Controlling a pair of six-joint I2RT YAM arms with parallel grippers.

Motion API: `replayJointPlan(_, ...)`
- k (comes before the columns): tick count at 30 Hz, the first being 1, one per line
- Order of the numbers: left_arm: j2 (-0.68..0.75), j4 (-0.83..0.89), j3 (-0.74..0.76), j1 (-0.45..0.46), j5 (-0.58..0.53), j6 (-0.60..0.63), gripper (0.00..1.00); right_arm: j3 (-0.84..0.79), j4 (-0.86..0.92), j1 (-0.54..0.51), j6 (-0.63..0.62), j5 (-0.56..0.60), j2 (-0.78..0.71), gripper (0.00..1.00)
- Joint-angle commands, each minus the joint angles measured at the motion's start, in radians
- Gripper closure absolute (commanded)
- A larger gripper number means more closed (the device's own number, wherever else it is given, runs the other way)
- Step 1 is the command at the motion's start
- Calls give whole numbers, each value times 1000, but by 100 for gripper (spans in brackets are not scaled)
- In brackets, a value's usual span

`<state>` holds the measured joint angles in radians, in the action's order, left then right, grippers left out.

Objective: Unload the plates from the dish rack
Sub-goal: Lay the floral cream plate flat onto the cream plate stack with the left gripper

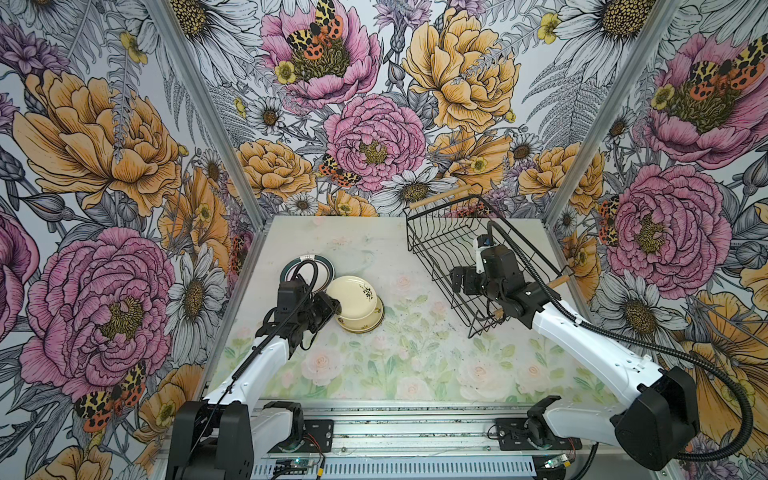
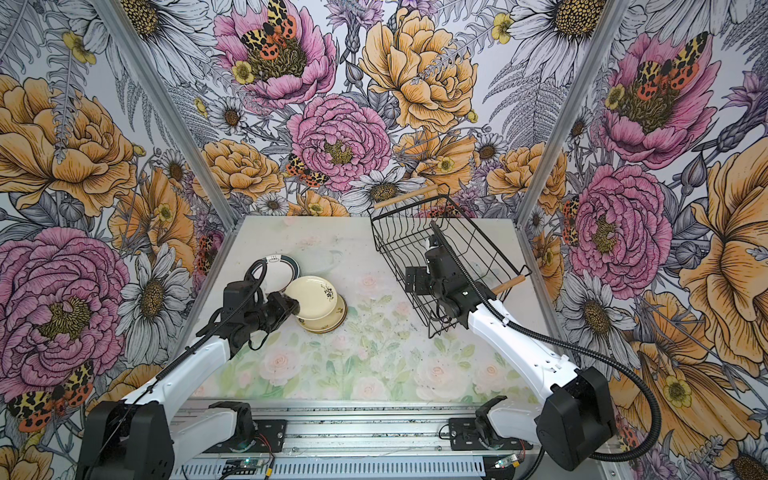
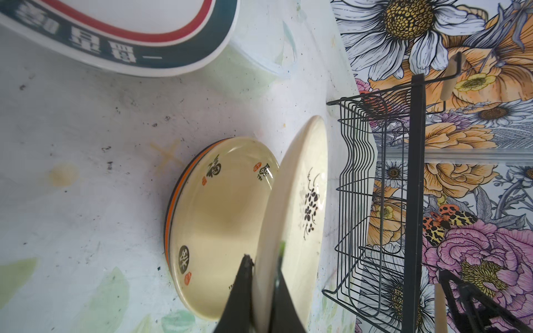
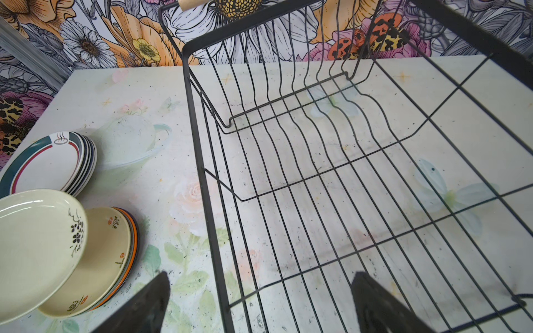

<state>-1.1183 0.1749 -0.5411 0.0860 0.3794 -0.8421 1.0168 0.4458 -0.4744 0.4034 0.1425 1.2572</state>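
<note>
My left gripper (image 3: 264,259) is shut on the rim of a cream plate (image 3: 300,201) with a dark flower sprig. It holds the plate tilted over a stack of cream and orange-rimmed plates (image 1: 365,324) left of the table's middle. In both top views the held plate (image 1: 351,297) (image 2: 311,297) overlaps that stack. Behind it lies a stack of white plates with dark teal rims (image 4: 52,164). The black wire dish rack (image 1: 457,241) (image 4: 288,144) stands at the back right, with no plates showing in it. My right gripper (image 4: 259,276) hangs open above the rack's near side rim, holding nothing.
The rack's two wooden handles, the far one (image 1: 440,196) and the near one (image 1: 559,282), stick out at its ends. The right arm (image 1: 582,345) reaches over the rack's near corner. Floral walls close in the table (image 1: 395,365) on three sides.
</note>
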Motion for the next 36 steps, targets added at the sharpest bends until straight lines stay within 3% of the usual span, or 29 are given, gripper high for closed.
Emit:
replayJointPlan(1, -6, -59, 7, 13, 21, 2, 98, -3, 2, 3, 10, 7, -19, 1)
replayJointPlan(36, -78, 19, 5, 23, -47, 60, 92, 28, 8, 3, 13, -22, 32, 0)
